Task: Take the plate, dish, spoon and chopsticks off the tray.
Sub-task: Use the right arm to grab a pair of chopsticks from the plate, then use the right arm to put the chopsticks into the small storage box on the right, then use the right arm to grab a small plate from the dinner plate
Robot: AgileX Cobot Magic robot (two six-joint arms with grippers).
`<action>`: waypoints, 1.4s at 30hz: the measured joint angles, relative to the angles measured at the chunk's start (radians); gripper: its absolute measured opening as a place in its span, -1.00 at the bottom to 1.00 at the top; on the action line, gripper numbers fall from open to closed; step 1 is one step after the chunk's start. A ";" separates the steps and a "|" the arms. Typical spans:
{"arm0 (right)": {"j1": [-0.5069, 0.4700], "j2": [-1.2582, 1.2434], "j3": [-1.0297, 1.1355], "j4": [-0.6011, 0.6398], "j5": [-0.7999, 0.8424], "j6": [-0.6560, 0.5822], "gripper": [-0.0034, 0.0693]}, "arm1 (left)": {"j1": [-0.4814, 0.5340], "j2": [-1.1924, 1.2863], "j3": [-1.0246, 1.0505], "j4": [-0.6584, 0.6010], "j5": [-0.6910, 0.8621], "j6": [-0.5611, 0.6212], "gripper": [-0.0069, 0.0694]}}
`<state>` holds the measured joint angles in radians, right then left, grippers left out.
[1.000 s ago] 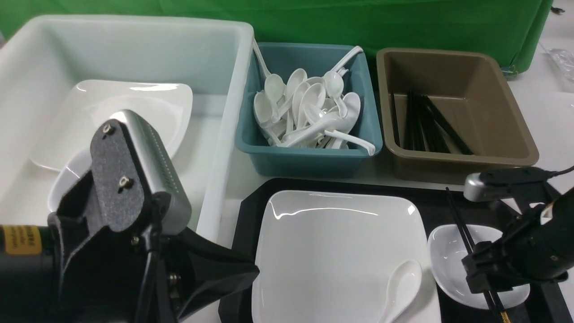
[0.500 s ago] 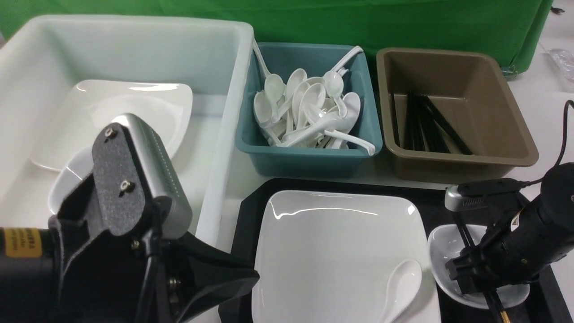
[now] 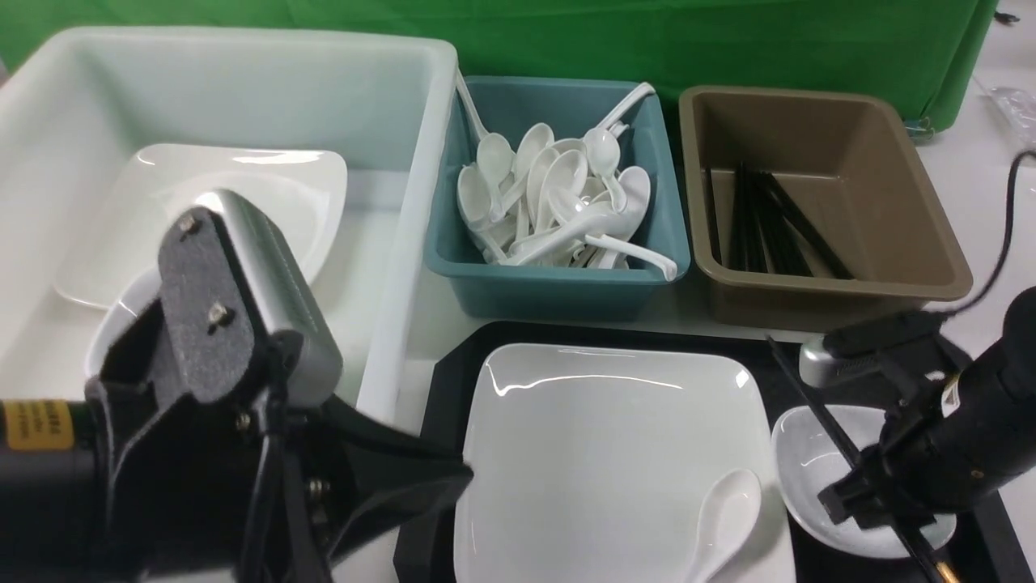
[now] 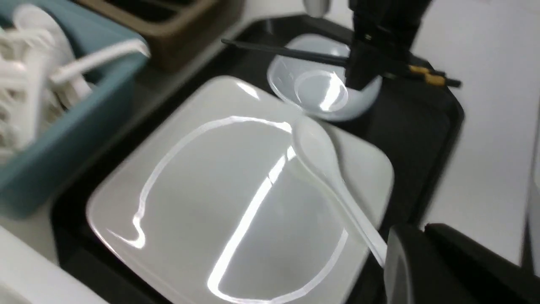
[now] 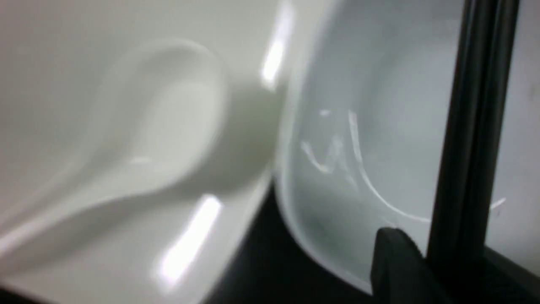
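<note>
**Right tool clamped on the chopsticks, bin straight out on the far side**

Your right tool (image 3: 870,494) is closed on the chopsticks (image 3: 809,394), gripping them nearer their gold-banded end. That end pokes out toward you on the near right. The longer bare length runs away to the far left. The pair crosses above the dish (image 3: 797,461) at the right end of the tray (image 3: 453,364). From the left wrist view they look raised off the dish, though you cannot be sure of the gap.

What the next move hangs on, as I judge it: the brown bin (image 3: 858,162) sits on the desk (image 3: 995,227) just beyond the tray's far edge. It lies far and a little left of the tool. The other chopsticks (image 3: 769,227) inside it lie mostly near-to-far. Your pair is slanted across that line, so expect to turn the wrist somewhat before letting go. Watch the far tip too, since it would meet the bin's near wall first.

The right arm is plainly the nearer one. Your left tool (image 3: 429,486) hangs at the near left by the corner of the plate (image 3: 599,453), shut and empty.

The chopsticks are thin, black and glossy, lying close together as one. The spoon (image 3: 724,506) rests on the plate's near right corner, bowl pointing far.
</note>
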<state>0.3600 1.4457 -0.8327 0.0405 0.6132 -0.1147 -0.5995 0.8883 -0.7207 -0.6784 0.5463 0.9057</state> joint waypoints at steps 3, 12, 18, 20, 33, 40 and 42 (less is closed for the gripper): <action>0.032 -0.042 -0.100 0.009 -0.027 -0.002 -0.56 | 0.000 0.000 0.000 -0.058 -0.115 0.085 -0.77; -0.092 0.162 -0.484 0.011 -0.311 0.055 -0.56 | 0.000 0.000 -0.001 -0.145 -0.227 0.184 -0.77; -0.190 0.450 -0.746 0.009 -0.367 0.143 -0.36 | 0.000 0.000 -0.001 -0.113 -0.204 0.192 -0.77; -0.198 0.494 -0.776 0.009 -0.334 0.155 -0.07 | 0.000 0.000 -0.001 -0.084 -0.197 0.192 -0.77; -0.146 0.272 -0.761 -0.018 0.111 -0.039 -0.19 | 0.000 0.000 -0.001 -0.014 -0.169 0.188 -0.77; 0.026 0.037 -0.392 -0.025 0.334 -0.171 -0.12 | 0.000 -0.069 -0.001 -0.010 -0.149 0.158 -0.77; 0.081 0.000 -0.277 -0.024 0.313 -0.199 0.01 | 0.000 -0.095 -0.001 -0.010 -0.149 0.152 -0.77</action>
<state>0.4408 1.4454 -1.1098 0.0162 0.9263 -0.3135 -0.5995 0.7932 -0.7218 -0.6887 0.3975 1.0575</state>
